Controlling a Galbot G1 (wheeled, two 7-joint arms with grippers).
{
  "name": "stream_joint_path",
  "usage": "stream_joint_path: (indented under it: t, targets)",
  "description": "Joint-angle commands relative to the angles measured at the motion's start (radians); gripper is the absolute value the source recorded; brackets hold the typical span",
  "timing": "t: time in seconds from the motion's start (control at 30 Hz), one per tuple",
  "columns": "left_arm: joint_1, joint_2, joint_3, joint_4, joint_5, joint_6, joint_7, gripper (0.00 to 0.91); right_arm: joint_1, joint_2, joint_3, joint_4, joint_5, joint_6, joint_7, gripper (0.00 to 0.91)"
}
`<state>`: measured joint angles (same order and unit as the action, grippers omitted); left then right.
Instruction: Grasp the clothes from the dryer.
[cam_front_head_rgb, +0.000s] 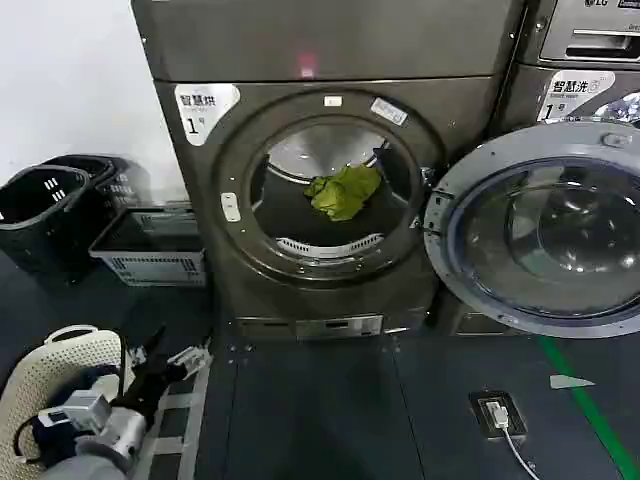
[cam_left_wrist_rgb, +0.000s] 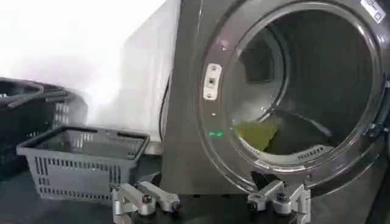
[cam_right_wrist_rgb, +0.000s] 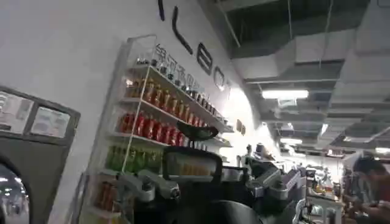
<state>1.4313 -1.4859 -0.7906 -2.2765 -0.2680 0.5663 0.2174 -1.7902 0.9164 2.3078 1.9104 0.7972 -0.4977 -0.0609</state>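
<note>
Inside the dryer (cam_front_head_rgb: 330, 170), low in the steel drum just behind the round port, lies one small bunch of yellow-green clothes (cam_front_head_rgb: 344, 190). The dryer's door (cam_front_head_rgb: 535, 225) is swung fully open to the port's right, so the way in is clear. That is all that looks done: the clothes are ungrasped and I judge the whole reach, grip and pull-out is left.

My left tool (cam_front_head_rgb: 165, 365) is held well above the floor, about level with and to the left of the dryer's port. In the left wrist view its fingers (cam_left_wrist_rgb: 146, 199) stand spread wide apart with nothing between them, the port and clothes ahead. My right tool (cam_right_wrist_rgb: 207, 185) is raised away from the dryer, facing a wall of bottle shelves (cam_right_wrist_rgb: 152, 122); its jaws are parted and empty.

Counting: one bunch of clothes, two machines, one open door, four baskets left of the dryer — two black baskets (cam_front_head_rgb: 45, 205), one grey basket (cam_front_head_rgb: 150, 245), one white basket.
</note>
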Motion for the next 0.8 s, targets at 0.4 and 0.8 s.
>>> stream_joint_path:
  t: [0.4, 0.8]
  targets:
    - [0.005, 0.000, -0.005, -0.006, 0.003, -0.003, -0.001, 0.907, 0.019, -0.006, -0.022, 0.004, 0.031, 0.024, -0.027, 0.907]
    - [0.023, 0.007, -0.012, -0.021, -0.004, -0.002, 0.000, 0.907, 0.021, 0.000, -0.023, 0.005, 0.031, 0.028, -0.036, 0.907]
